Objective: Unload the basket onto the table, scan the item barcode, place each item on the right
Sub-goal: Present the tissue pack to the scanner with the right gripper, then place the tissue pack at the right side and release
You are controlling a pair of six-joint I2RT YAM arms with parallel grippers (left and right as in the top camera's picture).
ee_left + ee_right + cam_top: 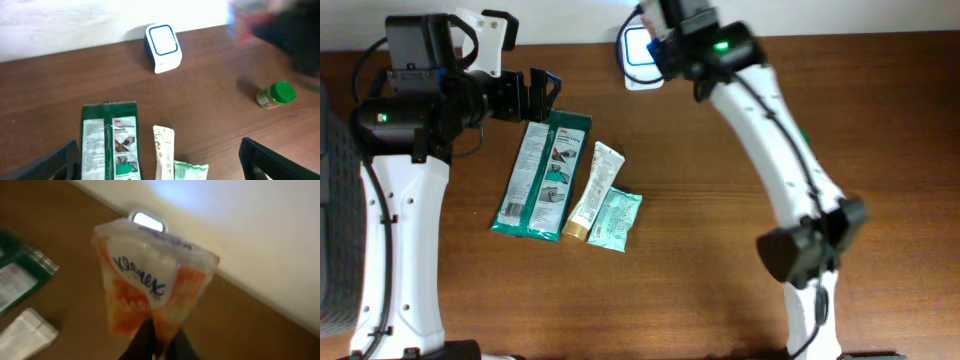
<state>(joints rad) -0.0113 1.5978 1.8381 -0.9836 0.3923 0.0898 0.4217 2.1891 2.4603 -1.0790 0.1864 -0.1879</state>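
Observation:
A Kleenex tissue pack [150,280], orange and clear with blue lettering, hangs pinched by its lower edge in my right gripper [160,342], which is shut on it. The pack is held high above the table, clear of the white scanner [147,221], whose window glows. In the overhead view the right gripper [665,40] appears beside the scanner [638,50] by the back wall. My left gripper [538,92] stands wide open above the top of a green glove pack [542,175], holding nothing.
Beside the glove pack lie a white tube [592,192] and a pale green pouch [616,220]. A small jar with a green lid [276,95] stands right of the scanner [162,47]. A dark bin edge [332,200] runs along the left.

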